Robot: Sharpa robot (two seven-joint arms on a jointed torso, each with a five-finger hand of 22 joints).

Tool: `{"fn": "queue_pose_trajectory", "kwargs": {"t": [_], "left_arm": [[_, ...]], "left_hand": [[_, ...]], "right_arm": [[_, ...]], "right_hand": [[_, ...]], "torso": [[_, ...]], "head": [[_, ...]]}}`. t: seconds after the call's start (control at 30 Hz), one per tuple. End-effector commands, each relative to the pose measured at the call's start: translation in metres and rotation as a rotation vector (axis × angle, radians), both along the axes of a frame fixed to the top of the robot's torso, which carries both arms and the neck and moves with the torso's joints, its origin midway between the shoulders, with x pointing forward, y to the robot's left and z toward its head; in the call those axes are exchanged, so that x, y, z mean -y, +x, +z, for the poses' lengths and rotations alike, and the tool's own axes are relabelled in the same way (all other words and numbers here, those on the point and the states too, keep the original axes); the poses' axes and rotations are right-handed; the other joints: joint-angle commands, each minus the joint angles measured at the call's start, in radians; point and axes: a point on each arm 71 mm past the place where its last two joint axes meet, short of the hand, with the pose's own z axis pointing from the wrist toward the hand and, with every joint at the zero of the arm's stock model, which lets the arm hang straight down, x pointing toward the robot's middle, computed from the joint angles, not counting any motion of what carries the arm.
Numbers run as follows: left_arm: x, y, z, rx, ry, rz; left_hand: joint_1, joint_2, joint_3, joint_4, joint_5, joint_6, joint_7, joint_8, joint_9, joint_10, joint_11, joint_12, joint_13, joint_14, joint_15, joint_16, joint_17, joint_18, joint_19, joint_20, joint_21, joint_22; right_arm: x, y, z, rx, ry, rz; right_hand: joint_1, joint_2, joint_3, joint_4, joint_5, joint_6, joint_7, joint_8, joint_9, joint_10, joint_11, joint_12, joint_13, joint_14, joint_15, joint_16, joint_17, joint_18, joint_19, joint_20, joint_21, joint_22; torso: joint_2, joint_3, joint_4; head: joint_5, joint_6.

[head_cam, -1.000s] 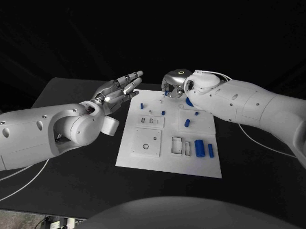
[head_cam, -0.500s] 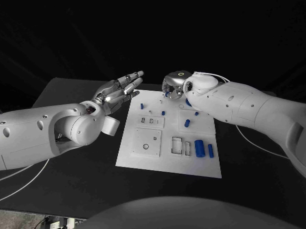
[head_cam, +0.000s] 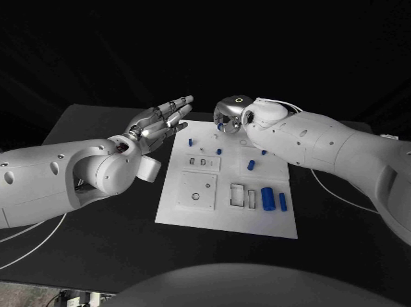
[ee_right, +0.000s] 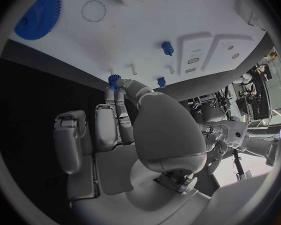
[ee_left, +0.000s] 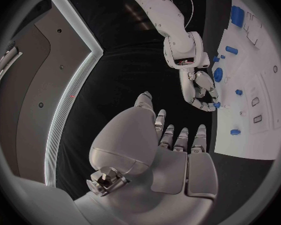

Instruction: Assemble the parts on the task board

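Note:
The white task board point(head_cam: 194, 214) lies in the middle of the black table. My right hand point(head_cam: 228, 114) hovers over its far edge and pinches a small blue gear point(ee_right: 113, 80) between thumb and a fingertip. A large blue gear point(ee_right: 37, 15) lies on the board point(ee_right: 153, 15) close to that hand. Blue pegs point(head_cam: 251, 164) and two blue cylinders point(head_cam: 267, 197) sit further along the board. My left hand point(head_cam: 159, 121) is raised beside the board's far left corner, fingers straight and apart, holding nothing. The left wrist view shows my right hand point(ee_left: 200, 90) with the small gear point(ee_left: 216, 105) at its fingertips.
Pale rectangular recesses point(head_cam: 201, 162) and a square plate with a hole point(head_cam: 197, 190) mark the board's near half. Black table surface point(head_cam: 95, 230) surrounds the board on all sides. My right forearm point(head_cam: 335, 150) crosses above the board's far right corner.
My right hand and forearm have shifted slightly to the left over the board's far edge, still pinching the small gear. The left hand has not moved.

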Motion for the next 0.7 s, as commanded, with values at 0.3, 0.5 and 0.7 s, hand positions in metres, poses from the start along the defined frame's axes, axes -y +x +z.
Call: {"fn": "queue_pose_trajectory", "kwargs": {"t": [0.3, 0.5, 0.7], "left_arm": [[-0.0008, -0.0014, 0.0034, 0.009, 0.002, 0.001], [-0.0016, -0.0026, 0.0051, 0.010, 0.002, 0.003], [-0.0019, -0.0033, 0.0067, 0.011, 0.004, 0.006]], "left_hand": [[0.012, -0.003, -0.002, 0.001, 0.004, 0.005, 0.006, 0.006, 0.001, 0.004, 0.010, 0.004, 0.002, 0.002, 0.008, 0.001, 0.003, 0.017, 0.002, 0.007, 0.005, 0.003], [0.012, -0.003, -0.003, 0.001, 0.004, 0.007, 0.006, 0.007, 0.002, 0.005, 0.010, 0.004, 0.002, 0.004, 0.009, 0.002, 0.003, 0.018, 0.004, 0.008, 0.007, 0.003], [0.012, -0.004, -0.003, 0.001, 0.004, 0.009, 0.007, 0.008, 0.002, 0.006, 0.011, 0.004, 0.002, 0.005, 0.010, 0.003, 0.004, 0.018, 0.006, 0.009, 0.008, 0.004]], "right_arm": [[0.0012, 0.0011, 0.0027, 0.035, 0.008, -0.004], [0.0013, 0.0017, 0.0053, 0.036, 0.004, -0.005], [0.0030, 0.0031, 0.0079, 0.039, 0.000, -0.010]], "right_hand": [[0.009, 0.007, 0.003, 0.002, -0.009, -0.004, 0.000, -0.007, 0.001, 0.010, -0.003, -0.004, 0.000, 0.000, 0.002, -0.004, -0.003, -0.014, 0.106, -0.005, 0.004, 0.263], [0.011, 0.007, 0.004, 0.001, -0.010, -0.005, 0.000, -0.008, 0.001, 0.010, -0.003, -0.005, 0.000, 0.000, 0.002, -0.004, -0.004, -0.014, 0.106, -0.005, 0.004, 0.263], [0.011, 0.007, 0.004, 0.001, -0.012, -0.006, 0.000, -0.010, 0.001, 0.008, -0.003, -0.009, -0.001, -0.001, 0.002, -0.005, -0.005, -0.014, 0.106, -0.005, 0.004, 0.263]], "torso": [[0.001, -0.0004, -0.0011], [0.003, 0.0005, 0.0002], [0.012, 0.0018, 0.0026]], "head": [[0.002, 0.000], [0.004, 0.000], [0.001, 0.000]]}}
